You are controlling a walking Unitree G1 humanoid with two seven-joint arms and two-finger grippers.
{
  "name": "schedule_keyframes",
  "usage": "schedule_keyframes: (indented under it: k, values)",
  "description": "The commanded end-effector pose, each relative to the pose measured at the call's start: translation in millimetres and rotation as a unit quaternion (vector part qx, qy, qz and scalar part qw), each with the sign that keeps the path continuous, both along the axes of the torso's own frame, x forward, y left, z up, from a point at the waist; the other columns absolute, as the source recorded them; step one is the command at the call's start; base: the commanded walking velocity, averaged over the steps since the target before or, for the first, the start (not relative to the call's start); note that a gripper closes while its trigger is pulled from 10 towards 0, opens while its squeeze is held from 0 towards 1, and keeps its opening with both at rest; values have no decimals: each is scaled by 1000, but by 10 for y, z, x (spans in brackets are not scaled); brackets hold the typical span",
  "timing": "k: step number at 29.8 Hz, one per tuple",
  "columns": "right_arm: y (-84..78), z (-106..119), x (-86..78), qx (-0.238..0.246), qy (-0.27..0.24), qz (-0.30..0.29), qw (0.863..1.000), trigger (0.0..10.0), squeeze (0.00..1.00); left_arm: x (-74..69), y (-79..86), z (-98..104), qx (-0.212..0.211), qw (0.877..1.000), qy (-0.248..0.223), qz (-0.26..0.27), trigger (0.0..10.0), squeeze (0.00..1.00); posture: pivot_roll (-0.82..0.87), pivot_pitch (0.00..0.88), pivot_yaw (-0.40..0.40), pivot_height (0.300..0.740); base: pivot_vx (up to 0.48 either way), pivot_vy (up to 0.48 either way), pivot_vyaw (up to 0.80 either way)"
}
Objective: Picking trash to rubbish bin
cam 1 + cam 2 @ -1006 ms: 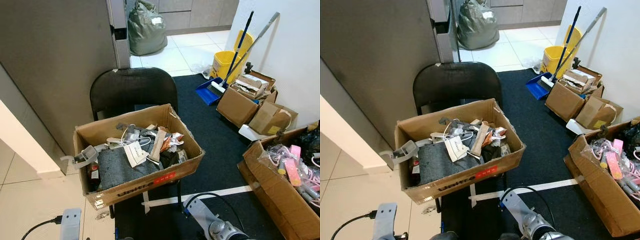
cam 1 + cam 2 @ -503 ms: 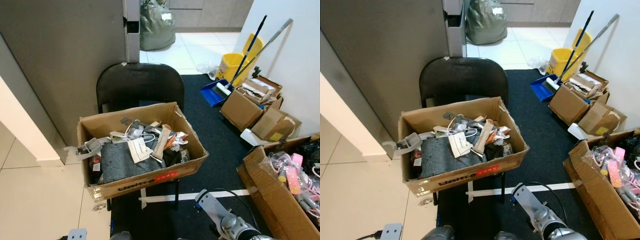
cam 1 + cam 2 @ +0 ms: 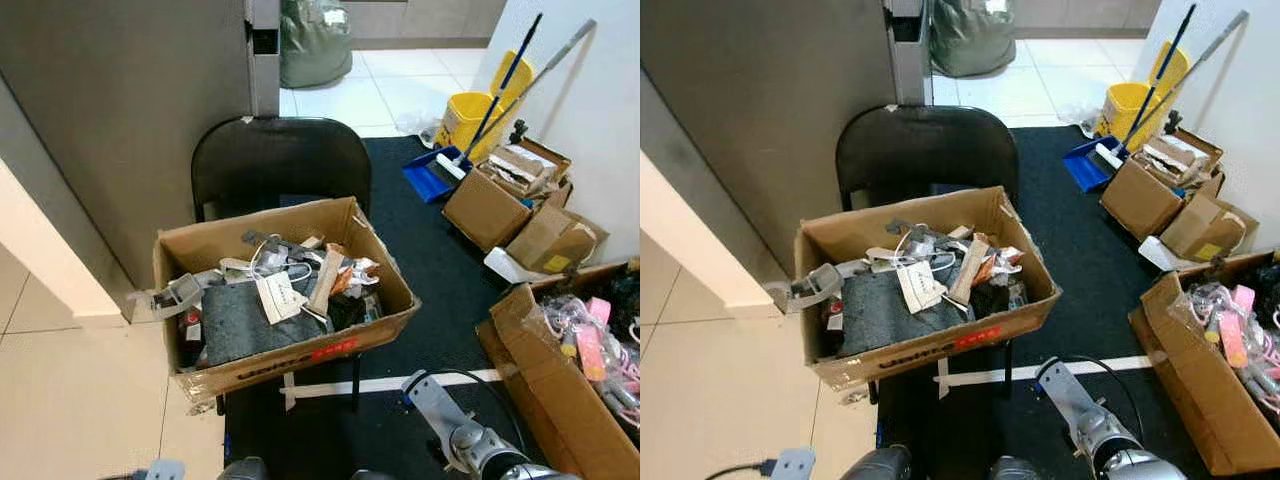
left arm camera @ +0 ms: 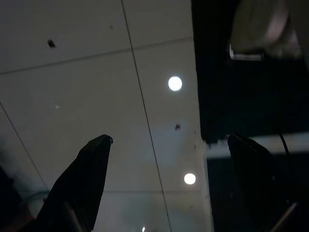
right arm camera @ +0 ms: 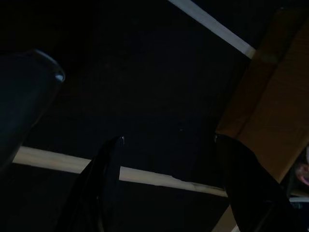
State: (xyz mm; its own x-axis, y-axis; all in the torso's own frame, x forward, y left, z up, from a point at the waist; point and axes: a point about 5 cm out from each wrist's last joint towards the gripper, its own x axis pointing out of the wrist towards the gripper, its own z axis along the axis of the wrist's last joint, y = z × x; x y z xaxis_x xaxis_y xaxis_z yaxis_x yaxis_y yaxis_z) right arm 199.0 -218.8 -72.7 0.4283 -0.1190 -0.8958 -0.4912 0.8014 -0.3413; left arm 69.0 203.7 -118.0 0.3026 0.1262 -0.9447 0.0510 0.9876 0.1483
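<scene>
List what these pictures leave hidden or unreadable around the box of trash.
- Chair seat: hidden under the cardboard box, both eye views.
- Box label: red and black print too small to read.
- Lower trash: buried under the grey cloth.
- Pink items box: cut off by the edge.

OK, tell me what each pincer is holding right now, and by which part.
Nothing is held. The left pincer is open over floor tiles; the right pincer is open over the dark carpet.

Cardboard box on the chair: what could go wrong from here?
1. The cardboard box overhangs the black chair; a push on its front edge might tip it.
2. Trash inside is tangled: the white tag lies among cables, so a pull may drag more out.
3. Both grippers hang low, open; the left gripper faces floor tiles.
</scene>
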Motion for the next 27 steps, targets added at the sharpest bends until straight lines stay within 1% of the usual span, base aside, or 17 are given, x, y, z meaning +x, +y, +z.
schedule_keyframes:
  k: [1, 4, 5, 9, 11, 13, 14, 16, 17, 18, 20, 21, 22, 23, 24, 25, 27]
  values:
    - [17, -20, -32, 0, 6, 15, 1000, 10000, 0, 64, -91, -3, -11, 999, 1, -35, 10000, 0, 80, 99, -18, 740, 0, 0, 0]
    - [20, -21, -32, 0, 8, 16, 1000, 10000, 0, 281, -144, 37, -16, 998, -27, -52, 10000, 0, 71, 98, -14, 740, 0, 0, 0]
    - [22, -20, -31, 0, 8, 19, 1000, 10000, 0, 300, -151, 40, -16, 998, -29, -53, 10000, 0, 71, 98, -14, 740, 0, 0, 0]
    - [20, -14, -19, -6, 5, 25, 1000, 10000, 0, 316, -196, 39, -15, 996, -25, -86, 10000, 0, 65, 100, -7, 740, 0, 0, 0]
    - [13, -13, -19, 0, 4, 12, 1000, 10000, 0, 308, -231, 32, -6, 992, -18, -125, 10000, 0, 52, 92, 3, 740, 0, 0, 0]
    - [8, -10, -16, -1, 5, 12, 1000, 10000, 0, 270, -223, 23, 22, 981, -2, -190, 10000, 0, 52, 87, 2, 740, 0, 0, 0]
    - [8, -10, -16, -1, 5, 12, 1000, 10000, 0, 270, -223, 23, 22, 981, -2, -190, 10000, 0, 52, 87, 2, 740, 0, 0, 0]
    - [4, -7, -13, -2, 6, 15, 1000, 10000, 0, 223, -182, 14, 63, 960, 19, -274, 10000, 0, 54, 82, -1, 740, 0, 0, 0]
    - [-2, -6, -14, 0, 5, 8, 1000, 10000, 0, 174, -112, 10, 96, 939, 39, -329, 10000, 0, 58, 76, -3, 740, 0, 0, 0]
    - [-2, -6, -14, 0, 5, 8, 1000, 10000, 0, 174, -112, 10, 96, 939, 39, -329, 10000, 0, 58, 76, -3, 740, 0, 0, 0]
    - [-11, -3, -10, 1, 4, 2, 1000, 10000, 0, 119, -8, 12, 135, 912, 63, -382, 10000, 0, 60, 70, -4, 740, 0, 0, 0]
    - [-11, -3, -10, 1, 4, 2, 1000, 10000, 0, 119, -8, 12, 135, 912, 63, -382, 10000, 0, 60, 70, -4, 740, 0, 0, 0]
    - [-13, 0, -6, -1, 4, 6, 1000, 10000, 0, 107, 34, 16, 152, 898, 72, -407, 10000, 0, 60, 68, -5, 740, 0, 0, 0]
    - [-13, 0, -6, -1, 4, 6, 1000, 10000, 0, 107, 34, 16, 152, 898, 72, -407, 10000, 0, 60, 68, -5, 740, 0, 0, 0]
    - [-14, 5, 3, -5, 5, 15, 1000, 10000, 0, 103, 72, 22, 167, 887, 79, -424, 10000, 0, 63, 63, -8, 740, 0, 0, 0]
    - [-14, 5, 3, -5, 5, 15, 1000, 10000, 0, 103, 72, 22, 167, 887, 79, -424, 10000, 0, 63, 63, -8, 740, 0, 0, 0]
    - [-16, 11, 14, -9, 5, 23, 1000, 10000, 0, 101, 101, 27, 175, 878, 85, -437, 10000, 0, 68, 59, -13, 740, 0, 0, 0]
